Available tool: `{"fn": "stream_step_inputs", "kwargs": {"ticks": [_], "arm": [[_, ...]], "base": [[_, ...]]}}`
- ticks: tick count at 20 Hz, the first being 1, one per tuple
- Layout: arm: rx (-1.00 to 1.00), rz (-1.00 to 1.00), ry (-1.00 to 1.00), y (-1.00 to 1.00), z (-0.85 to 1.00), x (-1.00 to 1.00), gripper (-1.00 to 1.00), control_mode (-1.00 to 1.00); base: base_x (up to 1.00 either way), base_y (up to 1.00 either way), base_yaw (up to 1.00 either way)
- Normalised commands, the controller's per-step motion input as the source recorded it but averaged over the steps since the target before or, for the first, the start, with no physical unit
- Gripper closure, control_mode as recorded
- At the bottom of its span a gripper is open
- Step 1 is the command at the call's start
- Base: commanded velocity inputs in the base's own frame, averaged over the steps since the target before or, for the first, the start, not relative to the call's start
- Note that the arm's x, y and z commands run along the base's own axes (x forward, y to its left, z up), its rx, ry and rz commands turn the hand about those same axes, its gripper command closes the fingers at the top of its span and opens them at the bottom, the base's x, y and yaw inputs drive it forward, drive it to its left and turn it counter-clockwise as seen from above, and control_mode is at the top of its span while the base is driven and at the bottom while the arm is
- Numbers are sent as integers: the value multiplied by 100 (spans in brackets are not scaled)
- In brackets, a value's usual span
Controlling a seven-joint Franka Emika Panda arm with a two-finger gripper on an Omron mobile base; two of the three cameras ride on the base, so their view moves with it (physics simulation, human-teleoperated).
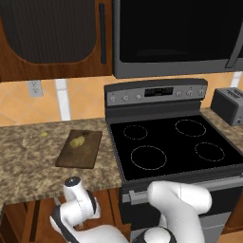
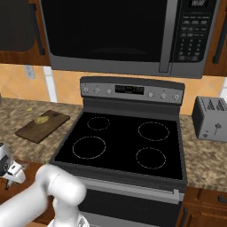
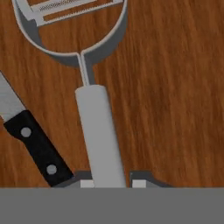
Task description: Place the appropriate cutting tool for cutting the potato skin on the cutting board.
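Note:
The peeler (image 3: pixel 98 131) lies on a brown wooden surface, its light-grey handle running down to my gripper (image 3: pixel 113 183). The rounded head with its blade is at the top of the hand view. My two fingertips (image 3: pixel 87 183) stand open on either side of the handle's end, holding nothing. A knife (image 3: pixel 35 144) with a black handle and silver blade lies just left of the peeler. The dark-brown cutting board (image 1: pixel 88 154) rests on the counter left of the stove, with the potato (image 1: pixel 77 141) on its far part. My wrist (image 1: pixel 76 192) hangs below the counter's front edge.
A black stove (image 1: pixel 171 142) stands right of the board, with a microwave (image 2: pixel 119 35) above it. A toaster (image 1: pixel 228 105) sits at the far right. A tiny yellow speck (image 1: pixel 43 134) lies on the granite counter (image 1: pixel 28 156) left of the board.

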Motion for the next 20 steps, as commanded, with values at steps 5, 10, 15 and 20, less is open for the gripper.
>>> {"fn": "stream_step_inputs", "kwargs": {"ticks": [5, 10, 15, 20], "arm": [[0, 0, 0, 19, 100, -34, 100, -100], [0, 0, 0, 14, 100, -40, 100, -100], [0, 0, 0, 4, 100, -13, 100, -100], [0, -3, 0, -1, 98, 8, 100, -100]], "base": [[0, 0, 0], [0, 0, 0], [0, 0, 0], [0, 0, 0]]}}
